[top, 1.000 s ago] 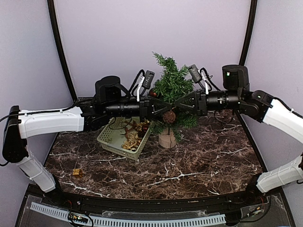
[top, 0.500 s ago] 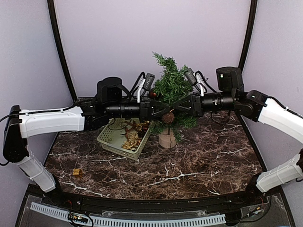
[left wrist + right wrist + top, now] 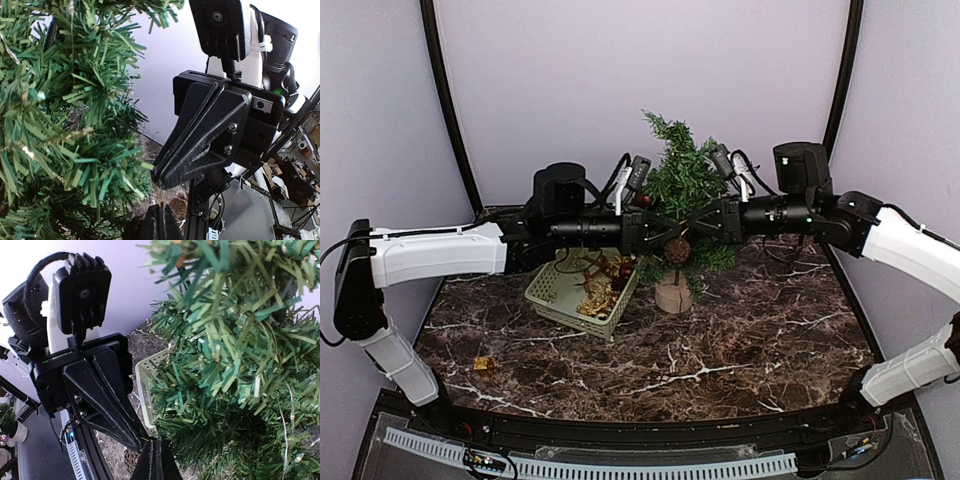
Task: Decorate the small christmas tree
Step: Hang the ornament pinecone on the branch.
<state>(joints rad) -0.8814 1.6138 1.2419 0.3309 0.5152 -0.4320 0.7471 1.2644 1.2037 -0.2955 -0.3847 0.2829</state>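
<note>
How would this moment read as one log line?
jaws: both shut, tips nearly meeting at small christmas tree | pinecone: just below tips | basket: ornaments inside

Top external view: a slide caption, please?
Left gripper and right gripper, both shut, converge at the small christmas tree beside the ornament basket.

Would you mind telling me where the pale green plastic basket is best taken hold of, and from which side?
Probably the pale green plastic basket by its near wall, pinched from above, one finger inside and one outside: that rim is thin, upright and unobstructed, while its right corner sits close to the small green fir tree.
</note>
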